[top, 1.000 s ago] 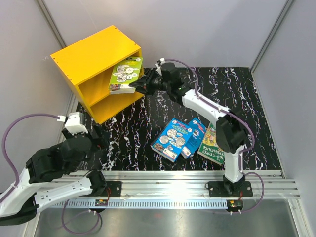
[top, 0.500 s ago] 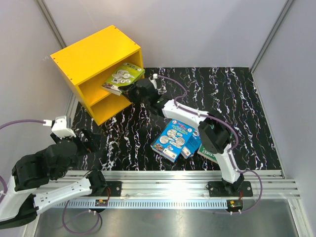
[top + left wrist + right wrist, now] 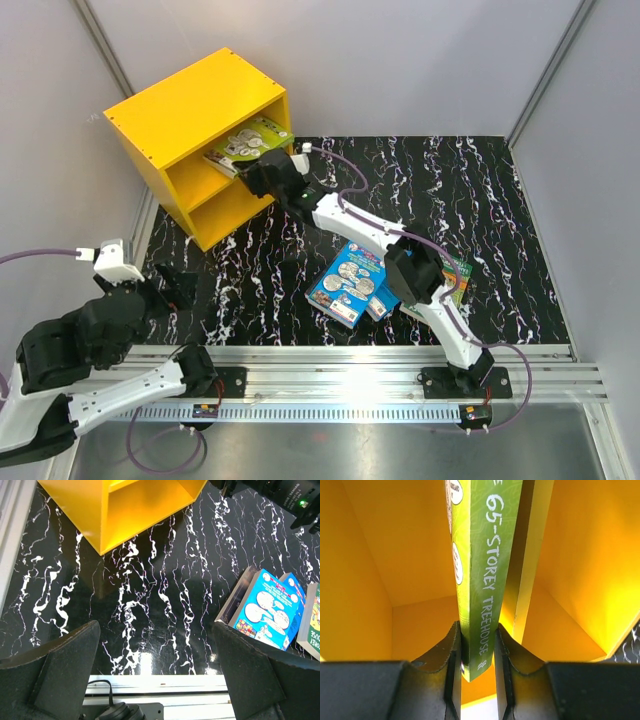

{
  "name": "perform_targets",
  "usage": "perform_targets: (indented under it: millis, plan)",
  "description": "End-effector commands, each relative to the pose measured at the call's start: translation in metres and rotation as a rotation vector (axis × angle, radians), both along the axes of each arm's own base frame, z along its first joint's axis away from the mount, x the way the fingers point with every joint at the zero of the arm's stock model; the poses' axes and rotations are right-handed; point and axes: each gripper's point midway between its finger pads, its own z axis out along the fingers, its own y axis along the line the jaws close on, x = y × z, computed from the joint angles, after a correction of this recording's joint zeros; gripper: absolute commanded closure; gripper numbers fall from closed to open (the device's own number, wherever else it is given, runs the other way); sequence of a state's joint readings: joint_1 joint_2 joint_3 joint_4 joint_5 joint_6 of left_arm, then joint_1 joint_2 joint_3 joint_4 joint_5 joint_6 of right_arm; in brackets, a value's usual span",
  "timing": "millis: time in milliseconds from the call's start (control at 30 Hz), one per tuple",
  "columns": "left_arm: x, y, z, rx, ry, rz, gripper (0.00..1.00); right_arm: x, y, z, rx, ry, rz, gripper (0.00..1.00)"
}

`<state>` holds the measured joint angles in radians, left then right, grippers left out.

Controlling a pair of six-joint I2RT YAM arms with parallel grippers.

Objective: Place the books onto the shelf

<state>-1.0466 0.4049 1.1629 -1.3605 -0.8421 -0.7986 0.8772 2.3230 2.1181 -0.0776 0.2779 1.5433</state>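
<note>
- Black, white-veined table top [image 3: 480, 200] is enclosed by pale grey wall panels [image 3: 400, 60]; an aluminium rail [image 3: 350, 365] is seen along its near edge.
- Green paperback [image 3: 487, 580], spine lettered "65-Storey Treehouse", is recorded partly inside the upper compartment of the yellow shelf [image 3: 190, 110], with its cover turned upward and its near end projecting from the open front.
- In the right wrist view the spine is seen just beside the front edge of the middle board [image 3: 530, 555]; contact between the two cannot be confirmed.
- Right gripper [image 3: 476, 655] is pinched on the near end of that book, with one of its fingers [image 3: 445, 665] pressed against each cover. The right arm is stretched across the table to the shelf front.
- Shelf is placed at the far left corner of the table, set at an angle, with its open front turned toward the table's middle.
- Blue paperback [image 3: 348, 282] is laid cover up near the table centre. A second blue paperback [image 3: 378, 303] is tucked partly beneath it and is largely hidden by the right arm in the top view.
- Second green paperback [image 3: 312, 625] is laid just to the right of the blue pair and is mostly covered by the right arm from above.
- Left gripper [image 3: 155, 670] is held with its fingertips [image 3: 60, 665] spread wide and nothing between them. It is above the near left of the table, well apart from shelf and books.
</note>
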Motion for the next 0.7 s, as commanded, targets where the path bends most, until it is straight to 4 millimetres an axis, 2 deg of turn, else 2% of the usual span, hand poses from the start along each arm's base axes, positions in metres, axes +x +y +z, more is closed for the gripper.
perform_targets:
  millis: [0, 33, 67, 100, 133, 167, 200, 233, 267, 333, 367, 400, 467, 533, 567, 600, 667]
  plan:
    - [-0.001, 0.014, -0.003, 0.054, -0.013, 0.021, 0.01, 0.058, -0.042, 0.051, 0.047, -0.133, -0.143, 0.78]
    - [-0.001, 0.014, -0.003, 0.057, -0.016, 0.018, 0.01, 0.061, -0.042, 0.052, 0.046, -0.139, -0.133, 0.73]
    - [-0.001, 0.013, -0.005, 0.057, -0.015, 0.017, 0.01, 0.067, -0.04, 0.038, 0.038, -0.124, -0.102, 0.68]
    - [0.0, 0.012, -0.004, 0.049, -0.02, 0.015, 0.01, 0.071, -0.039, 0.048, 0.06, -0.139, -0.086, 0.53]
    - [0.0, 0.012, -0.004, 0.05, -0.022, 0.013, 0.01, 0.072, -0.035, 0.048, 0.066, -0.14, -0.064, 0.44]
    - [0.0, 0.011, -0.005, 0.046, -0.024, 0.012, 0.01, 0.074, -0.029, 0.033, 0.058, -0.121, -0.024, 0.35]
    - [0.001, 0.01, -0.005, 0.039, -0.029, 0.011, 0.01, 0.076, -0.029, 0.044, 0.07, -0.137, -0.008, 0.25]
    - [0.001, 0.01, -0.005, 0.042, -0.03, 0.008, 0.01, 0.079, -0.029, 0.04, 0.06, -0.142, 0.01, 0.06]
    - [0.001, 0.01, -0.005, 0.042, -0.032, 0.013, 0.01, 0.078, -0.025, 0.037, 0.058, -0.14, 0.041, 0.0]
    - [0.001, 0.01, -0.005, 0.043, -0.031, 0.013, 0.01, 0.078, -0.027, 0.032, 0.039, -0.143, 0.061, 0.0]
    - [0.002, 0.01, -0.005, 0.045, -0.032, 0.014, 0.01, 0.073, -0.027, 0.04, 0.044, -0.152, 0.081, 0.0]
    - [0.002, 0.01, -0.005, 0.047, -0.032, 0.013, 0.01, 0.072, -0.029, 0.027, 0.027, -0.138, 0.088, 0.0]
    - [0.003, 0.009, -0.005, 0.052, -0.03, 0.016, 0.01, 0.063, -0.038, 0.02, -0.005, -0.129, 0.098, 0.0]
    - [0.003, 0.009, -0.005, 0.056, -0.029, 0.015, 0.01, 0.059, -0.046, 0.024, -0.015, -0.155, 0.099, 0.0]
    - [0.003, 0.008, -0.005, 0.059, -0.026, 0.014, 0.01, 0.054, -0.052, 0.037, -0.013, -0.173, 0.105, 0.0]
    - [0.004, 0.007, -0.005, 0.062, -0.025, 0.013, 0.01, 0.051, -0.057, 0.024, -0.043, -0.149, 0.111, 0.0]
    - [0.004, 0.007, -0.005, 0.067, -0.025, 0.016, 0.01, 0.044, -0.066, 0.017, -0.088, -0.132, 0.137, 0.0]
